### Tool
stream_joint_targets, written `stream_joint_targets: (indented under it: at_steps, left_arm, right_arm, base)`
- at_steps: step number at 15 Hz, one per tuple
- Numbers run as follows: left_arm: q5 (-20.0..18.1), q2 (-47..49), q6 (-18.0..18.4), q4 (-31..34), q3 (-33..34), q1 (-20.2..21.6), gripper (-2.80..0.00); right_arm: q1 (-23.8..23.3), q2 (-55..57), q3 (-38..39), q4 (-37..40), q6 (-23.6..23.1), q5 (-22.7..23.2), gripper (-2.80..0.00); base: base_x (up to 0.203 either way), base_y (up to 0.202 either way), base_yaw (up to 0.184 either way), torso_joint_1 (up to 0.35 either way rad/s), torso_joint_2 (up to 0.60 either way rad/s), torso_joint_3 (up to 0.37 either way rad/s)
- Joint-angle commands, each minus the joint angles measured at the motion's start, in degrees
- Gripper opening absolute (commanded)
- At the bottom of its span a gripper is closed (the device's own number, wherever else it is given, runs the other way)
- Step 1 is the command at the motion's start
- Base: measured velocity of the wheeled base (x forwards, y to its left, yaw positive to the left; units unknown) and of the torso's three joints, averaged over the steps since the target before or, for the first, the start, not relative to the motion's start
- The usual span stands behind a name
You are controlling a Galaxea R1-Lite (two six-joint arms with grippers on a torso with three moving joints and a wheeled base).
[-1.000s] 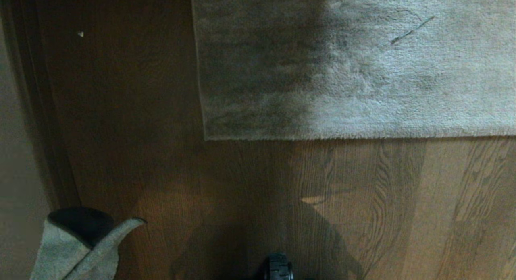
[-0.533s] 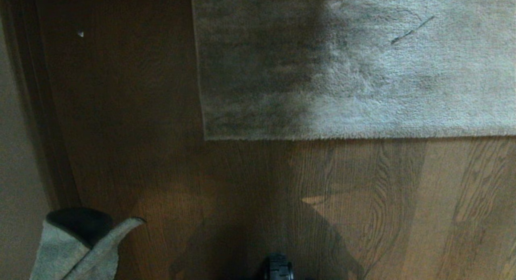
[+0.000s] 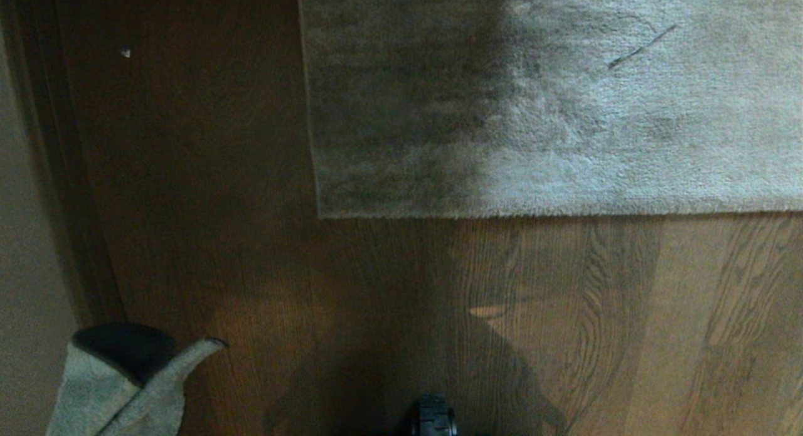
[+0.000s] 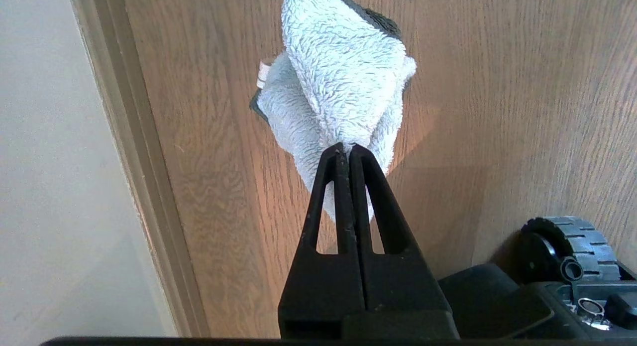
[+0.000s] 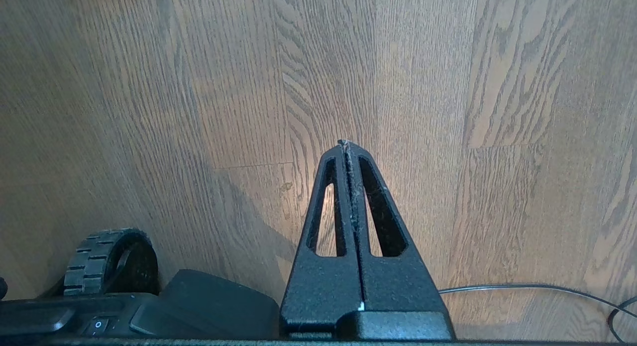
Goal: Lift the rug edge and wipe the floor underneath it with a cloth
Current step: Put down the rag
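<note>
The grey-beige plush rug lies flat across the upper right of the head view, its near rug edge (image 3: 552, 214) running straight to a square corner at the left. Brown wood-grain floor (image 3: 389, 298) spreads in front of it. The pale grey-green cloth (image 3: 119, 392) hangs at the lower left, pinched in my left gripper (image 4: 347, 148), which is shut on the cloth (image 4: 343, 82) above the floor (image 4: 497, 87). My right gripper (image 5: 346, 144) is shut with nothing in it, hanging over bare floor (image 5: 398, 62). Neither gripper itself shows in the head view.
A wall and dark skirting board (image 3: 63, 172) run down the left side, seen too as a pale skirting board (image 4: 134, 162) beside the cloth. My base and its wheels (image 4: 567, 246) (image 5: 109, 261) sit low near both grippers. A thin cable (image 5: 537, 288) lies on the floor at the right.
</note>
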Motion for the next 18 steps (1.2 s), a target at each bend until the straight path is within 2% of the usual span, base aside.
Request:
stream_joint_targets:
  at_steps: [1,5,11,13,18]
  left_arm:
    - [-0.54,-0.02,0.00,-0.01,0.01,0.01,-2.80]
    - [-1.55,1.12,0.00,3.35,-2.50,0.01,-2.80]
    - [-6.24,10.80,0.00,2.87,-7.92,-0.44,-2.80]
    - [-6.60,15.91,0.01,-0.36,-9.04,-1.65,-2.80]
    - [-6.69,32.51,0.34,-14.60,-9.29,-2.49,-2.80]
  right_arm:
    - [0.02,0.16,0.00,0.00,0.03,-0.04,-2.80]
    - [0.02,0.16,0.00,0.00,0.03,-0.04,-2.80]
    - [0.02,0.16,0.00,0.00,0.03,-0.04,-2.80]
    - [0.02,0.16,0.00,-0.09,0.03,-0.04,-2.80]
    - [0.02,0.16,0.00,0.00,0.03,-0.04,-2.80]
  base:
    - [0.000,0.000,0.000,0.000,0.00,0.000]
    - [0.000,0.000,0.000,0.000,0.00,0.000]
    - [0.000,0.000,0.000,0.000,0.00,0.000]
    - [0.000,0.000,0.000,0.000,0.00,0.000]
    - [0.000,0.000,0.000,0.000,0.00,0.000]
